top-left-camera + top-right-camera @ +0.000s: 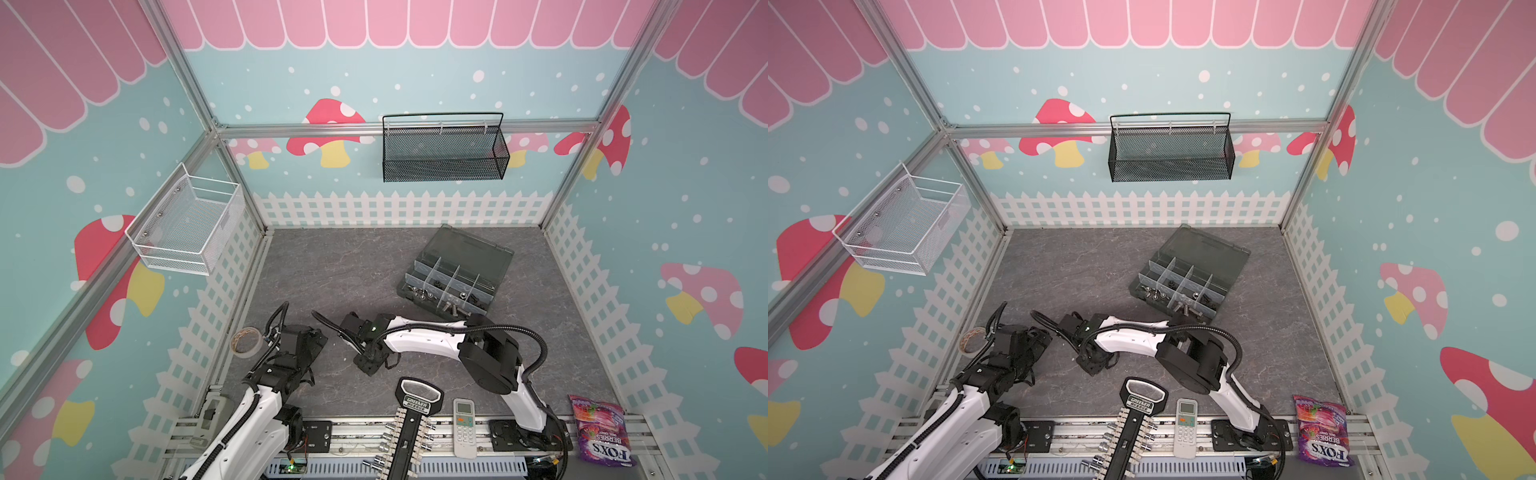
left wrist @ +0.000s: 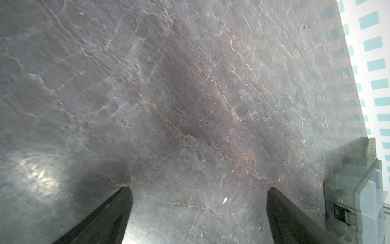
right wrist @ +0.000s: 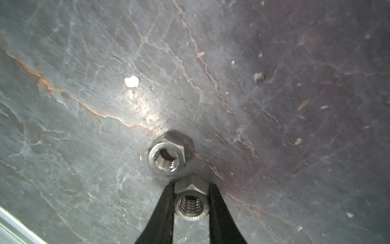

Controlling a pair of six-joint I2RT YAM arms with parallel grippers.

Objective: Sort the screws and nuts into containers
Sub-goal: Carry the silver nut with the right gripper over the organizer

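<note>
Snugly pinched threaded steel hex nut [image 3: 192, 203], veined grey tabletop [image 3: 84, 63]

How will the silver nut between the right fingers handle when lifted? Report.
The silver nut looks solid metal: rigid, likely heavy for its size. Its polished sides against the right gripper's smooth fingers may slip or twist. Lying flat, it probably won't roll, but could nudge the second nut close by.

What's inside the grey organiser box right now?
The dark grey translucent plastic organiser box holds small silver and black fasteners in its near compartments; far ones look empty. The white right arm hides its near corner.
</note>
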